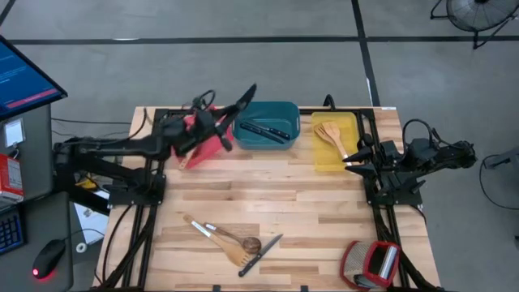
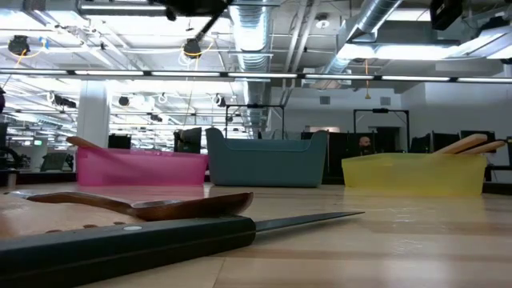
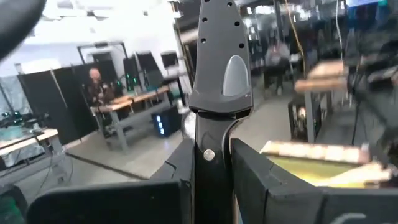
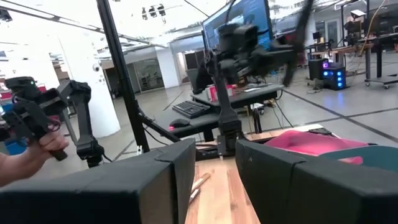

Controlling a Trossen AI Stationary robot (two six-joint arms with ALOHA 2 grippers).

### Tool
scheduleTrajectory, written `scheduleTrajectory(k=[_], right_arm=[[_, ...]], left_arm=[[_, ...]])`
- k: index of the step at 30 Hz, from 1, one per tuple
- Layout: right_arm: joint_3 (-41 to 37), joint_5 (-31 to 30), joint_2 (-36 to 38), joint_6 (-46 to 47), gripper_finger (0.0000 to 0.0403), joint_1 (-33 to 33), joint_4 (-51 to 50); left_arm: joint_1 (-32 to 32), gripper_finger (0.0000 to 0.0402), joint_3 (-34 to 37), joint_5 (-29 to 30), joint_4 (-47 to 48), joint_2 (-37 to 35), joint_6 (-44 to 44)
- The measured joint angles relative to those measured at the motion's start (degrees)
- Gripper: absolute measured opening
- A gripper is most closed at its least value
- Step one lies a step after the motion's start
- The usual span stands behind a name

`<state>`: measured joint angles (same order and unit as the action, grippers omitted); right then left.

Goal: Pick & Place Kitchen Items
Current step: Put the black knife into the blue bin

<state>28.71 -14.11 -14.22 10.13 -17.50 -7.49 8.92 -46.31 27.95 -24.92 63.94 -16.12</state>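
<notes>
My left gripper [image 1: 229, 118] hangs above the gap between the red tray [image 1: 203, 146] and the teal tray [image 1: 268, 134], shut on a long black utensil [image 3: 219, 56] with small holes and a grey inset. The teal tray holds black-handled knives [image 1: 268, 128]. Wooden spatulas [image 1: 331, 136] lie in the yellow tray [image 1: 328, 158]. A wooden spoon [image 1: 243, 242], a wooden spatula [image 1: 212, 231] and a knife [image 1: 261, 253] lie flat near the table's front edge. My right gripper [image 1: 350, 162] waits beside the yellow tray's right side, open and holding nothing. My left gripper pinches the black utensil's narrow stem [image 3: 210, 158] between its two fingers [image 3: 177, 171]. The utensil runs along the fingers and sticks out past them, slanting toward the table's far right [image 1: 250, 91]. It is lifted clear of both trays.
A bulky red-and-silver object [image 1: 371, 261] sits at the near right corner. The three trays stand in a row along the far edge. In the low view the knife [image 2: 160, 240] and spoon [image 2: 160, 206] lie close in front. A person's hand [image 4: 37, 146] shows beyond the table.
</notes>
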Motion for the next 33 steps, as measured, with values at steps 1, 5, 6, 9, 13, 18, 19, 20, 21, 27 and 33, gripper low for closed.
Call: scheduleTrajectory(k=[1,5,6,9,13,18,19,20,21,27,33], right_arm=[[0.0,0.0,0.0,0.0,0.0126,0.0,0.0],[0.0,0.0,0.0,0.0,0.0126,0.0,-0.4],[0.0,0.0,0.0,0.0,0.0126,0.0,-0.5],[0.0,0.0,0.0,0.0,0.0126,0.0,-1.3],[0.0,0.0,0.0,0.0,0.0126,0.0,-2.2],[0.0,0.0,0.0,0.0,0.0126,0.0,-2.6],[0.0,0.0,0.0,0.0,0.0126,0.0,-2.7],[0.0,0.0,0.0,0.0,0.0126,0.0,-2.8],[0.0,0.0,0.0,0.0,0.0126,0.0,-2.9],[0.0,-0.3,0.0,0.0,0.0126,0.0,-2.9],[0.0,-1.0,0.0,0.0,0.0126,0.0,-2.9]], left_arm=[[1.7,0.0049,-1.3,-1.3,1.8,1.3,0.0],[7.4,0.0049,-6.2,-6.2,9.2,7.7,-0.1],[8.7,0.0049,-7.0,-7.1,10.7,9.3,-0.1],[11.5,0.0049,-8.4,-10.1,13.0,14.5,0.0],[13.4,0.0049,-8.6,-12.3,13.2,21.2,0.7],[14.1,0.0049,-8.6,-14.1,13.2,27.7,1.6],[14.1,0.0049,-8.6,-14.2,13.1,28.5,1.6],[14.1,0.0049,-8.6,-14.3,12.6,29.3,1.6],[14.1,0.0049,-8.6,-14.3,12.4,29.9,1.6],[14.9,0.0049,-8.7,-15.0,8.4,32.8,1.6],[16.3,0.0049,-10.7,-17.6,7.7,37.5,2.0]])
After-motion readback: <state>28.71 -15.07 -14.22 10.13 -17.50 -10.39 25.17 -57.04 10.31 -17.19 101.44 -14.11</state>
